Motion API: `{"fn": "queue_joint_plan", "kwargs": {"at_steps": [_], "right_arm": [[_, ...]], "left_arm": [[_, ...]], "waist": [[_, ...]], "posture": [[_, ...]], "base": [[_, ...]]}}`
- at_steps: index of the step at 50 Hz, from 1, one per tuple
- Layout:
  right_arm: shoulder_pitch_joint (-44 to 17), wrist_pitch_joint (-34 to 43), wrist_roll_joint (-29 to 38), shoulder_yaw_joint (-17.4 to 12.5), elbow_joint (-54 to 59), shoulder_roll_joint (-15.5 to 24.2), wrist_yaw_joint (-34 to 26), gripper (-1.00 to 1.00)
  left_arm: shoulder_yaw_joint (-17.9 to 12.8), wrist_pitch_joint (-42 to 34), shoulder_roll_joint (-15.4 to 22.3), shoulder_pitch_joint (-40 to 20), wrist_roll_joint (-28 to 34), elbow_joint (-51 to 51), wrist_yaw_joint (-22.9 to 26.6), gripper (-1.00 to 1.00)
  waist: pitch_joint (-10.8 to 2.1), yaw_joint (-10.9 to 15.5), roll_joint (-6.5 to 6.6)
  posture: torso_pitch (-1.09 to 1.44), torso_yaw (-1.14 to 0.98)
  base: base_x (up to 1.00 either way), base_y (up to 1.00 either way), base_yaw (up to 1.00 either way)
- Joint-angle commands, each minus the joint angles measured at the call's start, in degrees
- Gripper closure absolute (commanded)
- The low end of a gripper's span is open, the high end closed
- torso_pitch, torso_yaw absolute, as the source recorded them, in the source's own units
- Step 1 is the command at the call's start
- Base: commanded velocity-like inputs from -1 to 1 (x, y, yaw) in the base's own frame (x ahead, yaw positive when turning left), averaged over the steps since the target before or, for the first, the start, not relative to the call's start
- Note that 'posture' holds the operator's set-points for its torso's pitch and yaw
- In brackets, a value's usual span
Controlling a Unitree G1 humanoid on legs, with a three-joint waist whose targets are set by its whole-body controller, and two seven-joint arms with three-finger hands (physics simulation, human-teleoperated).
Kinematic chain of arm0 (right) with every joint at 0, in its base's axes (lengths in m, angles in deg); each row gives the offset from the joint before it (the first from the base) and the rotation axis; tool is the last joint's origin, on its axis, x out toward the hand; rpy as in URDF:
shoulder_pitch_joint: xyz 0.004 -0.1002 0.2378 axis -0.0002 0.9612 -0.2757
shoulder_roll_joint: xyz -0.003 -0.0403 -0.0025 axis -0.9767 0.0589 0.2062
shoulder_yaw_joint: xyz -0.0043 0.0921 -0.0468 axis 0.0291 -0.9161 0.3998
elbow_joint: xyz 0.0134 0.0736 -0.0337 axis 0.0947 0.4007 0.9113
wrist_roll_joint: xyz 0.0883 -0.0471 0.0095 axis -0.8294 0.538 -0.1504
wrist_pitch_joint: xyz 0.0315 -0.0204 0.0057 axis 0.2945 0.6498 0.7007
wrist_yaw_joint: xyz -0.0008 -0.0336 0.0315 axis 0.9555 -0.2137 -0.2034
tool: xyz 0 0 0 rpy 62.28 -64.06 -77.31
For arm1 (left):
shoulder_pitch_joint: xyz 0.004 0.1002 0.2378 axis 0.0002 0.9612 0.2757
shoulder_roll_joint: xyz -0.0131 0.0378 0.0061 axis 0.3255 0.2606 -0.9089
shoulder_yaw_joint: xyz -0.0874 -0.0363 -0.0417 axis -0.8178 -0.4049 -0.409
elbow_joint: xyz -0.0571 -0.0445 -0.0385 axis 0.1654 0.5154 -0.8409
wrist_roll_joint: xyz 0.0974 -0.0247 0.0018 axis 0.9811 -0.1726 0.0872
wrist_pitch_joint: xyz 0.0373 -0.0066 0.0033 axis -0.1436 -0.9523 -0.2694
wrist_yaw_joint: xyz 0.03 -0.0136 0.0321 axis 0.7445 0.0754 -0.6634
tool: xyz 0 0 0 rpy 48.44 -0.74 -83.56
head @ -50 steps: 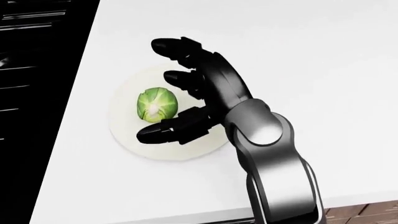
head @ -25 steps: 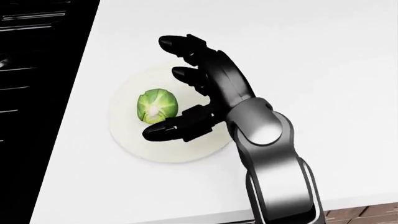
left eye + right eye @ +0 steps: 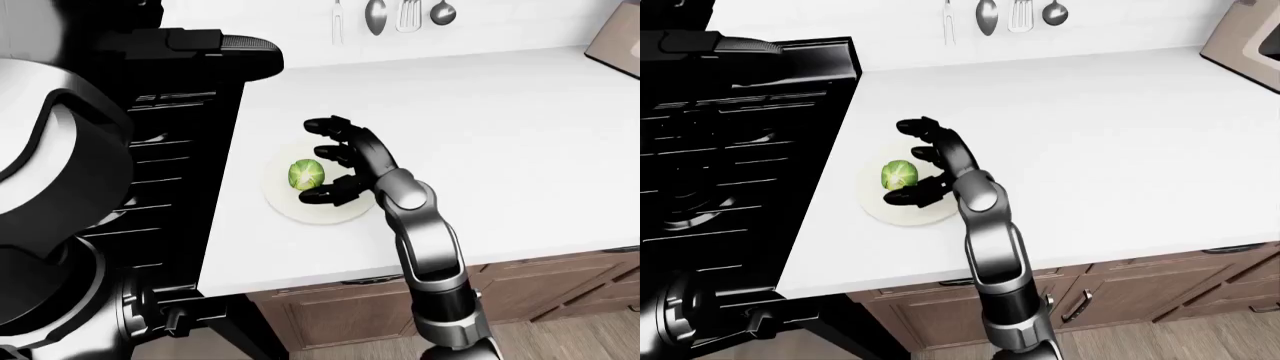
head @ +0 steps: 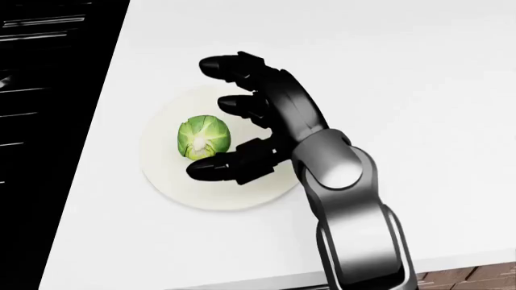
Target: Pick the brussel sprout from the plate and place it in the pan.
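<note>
Brussel sprout [image 4: 202,138] at rest on a pale round plate [image 4: 173,190], cut face upward, slightly left of the plate's centre. Plate set on the white worktop [image 4: 403,72], close to its left edge and just beside the black stove [image 3: 730,142]. Right hand [image 4: 246,124] spread wide on the sprout's right side, holding nothing: two fingers [image 4: 230,65] arched over the far rim, thumb [image 4: 216,167] low on the near side, just beside the sprout; contact not certain from these views. Opening turned leftward toward the sprout, presumably so that closing would trap it between thumb and fingers. Forearm [image 4: 359,235] entering from the near right, leaving the sprout unobstructed to the head camera. Left hand not identifiable; only a large black-and-white body part [image 3: 60,195] at far left of the left-eye view. Pan not clearly distinguishable among the dark stove grates. Utensils [image 3: 1015,15] hung on the far wall, uninvolved.
</note>
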Motion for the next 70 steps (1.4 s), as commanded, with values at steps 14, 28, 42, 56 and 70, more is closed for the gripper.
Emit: {"fn": "queue_joint_plan", "kwargs": {"at_steps": [14, 28, 42, 56, 70], "right_arm": [[-1.12, -3.02, 1.16, 0.37, -0.88, -0.34, 0.22, -0.46], [-1.12, -3.15, 1.52, 0.22, -0.74, -0.52, -0.13, -0.40], [-1.65, -4.47, 1.45, -0.09, 1.03, -0.39, 0.04, -0.41], [-2.56, -6.27, 1.28, -0.11, 3.60, -0.66, 0.34, -0.40], [-3.05, -8.22, 0.96, -0.40, 6.29, -0.64, 0.55, -0.31]], "left_arm": [[-0.90, 1.11, 0.66, -1.69, -0.14, -0.68, -0.58, -1.00], [-0.82, 1.17, 0.70, -1.72, -0.16, -0.78, -0.65, -1.00], [-0.65, 1.09, 0.47, -1.88, -0.28, -1.05, -0.89, -1.00], [-0.57, 0.94, 0.03, -1.82, 0.57, -1.17, -0.24, -1.00], [-0.62, 0.66, -0.25, -1.95, 0.64, -1.47, -0.21, -1.00]], "waist": [[-1.48, -0.01, 0.24], [-1.51, 0.01, 0.23], [-1.52, 0.00, 0.22], [-1.55, -0.02, 0.24], [-1.59, -0.07, 0.23]], "posture": [[0.00, 0.00], [0.00, 0.00], [0.00, 0.00], [0.00, 0.00], [0.00, 0.00]], "base": [[0.00, 0.00, 0.00], [0.00, 0.00, 0.00], [0.00, 0.00, 0.00], [0.00, 0.00, 0.00], [0.00, 0.00, 0.00]]}}
